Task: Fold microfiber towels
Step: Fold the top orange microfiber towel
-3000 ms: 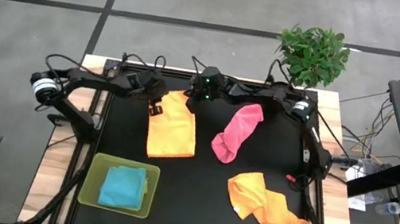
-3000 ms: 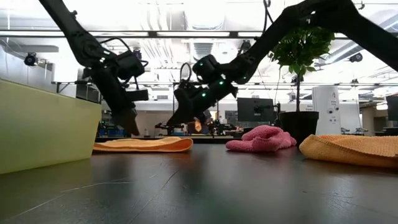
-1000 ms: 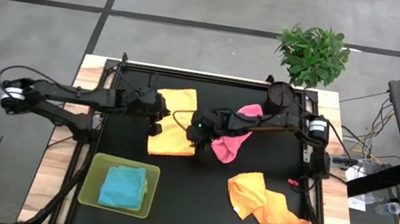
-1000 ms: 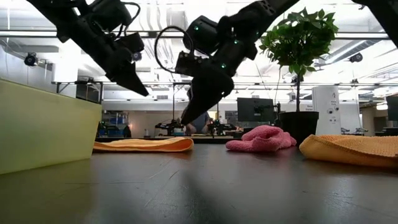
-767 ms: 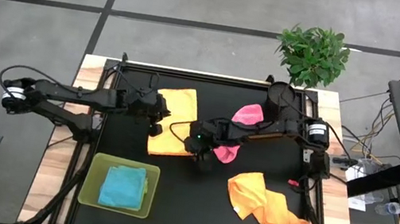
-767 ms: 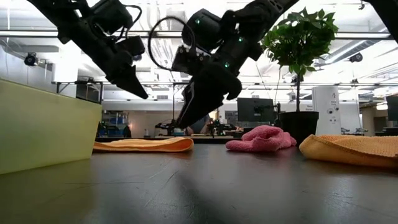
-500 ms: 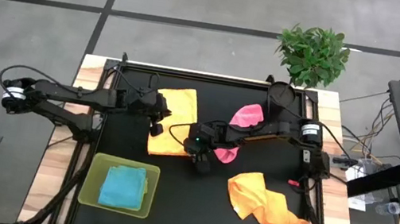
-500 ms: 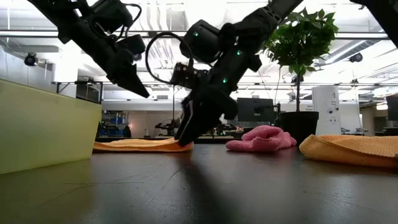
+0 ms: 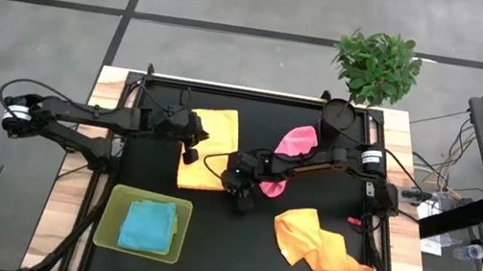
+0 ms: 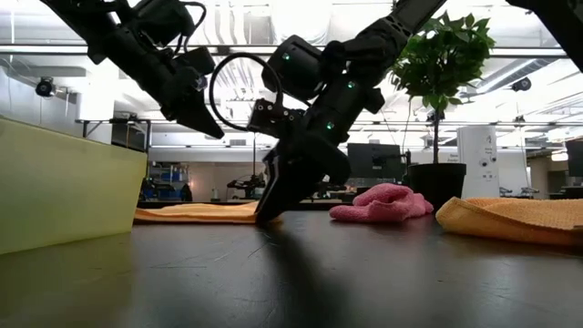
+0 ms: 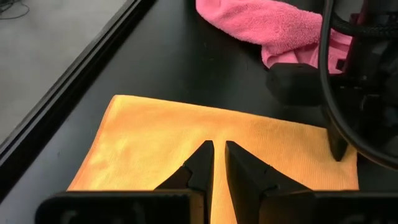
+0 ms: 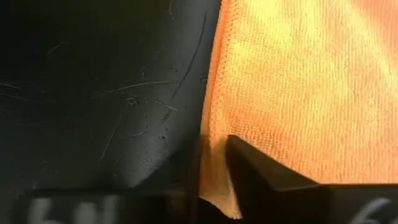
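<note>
High view shows the right gripper [image 9: 234, 191] reaching in at the near right corner of the folded yellow-orange towel [image 9: 208, 148], which lies flat on the black table [image 9: 233, 251]. Right wrist view shows that gripper's fingers [image 12: 261, 180] narrowly apart with the towel's edge [image 12: 214, 124] running between them, so they pinch the cloth at its border. Low view has the gripper tip [image 10: 271, 211] down on the table surface at the end of the towel [image 10: 196, 213]. Left gripper [image 9: 189, 150] hangs over the same towel, left of the right gripper; left wrist view shows its fingers [image 11: 202, 162] nearly together, empty, above the cloth. Just right of the right gripper lies the crumpled pink towel [image 9: 289, 153]; farther right and nearer the table's front sits the rumpled orange towel [image 9: 317, 243]. Well to the left front, the light blue towel [image 9: 149, 226] rests folded inside the lime-green tray [image 9: 111, 222]
</note>
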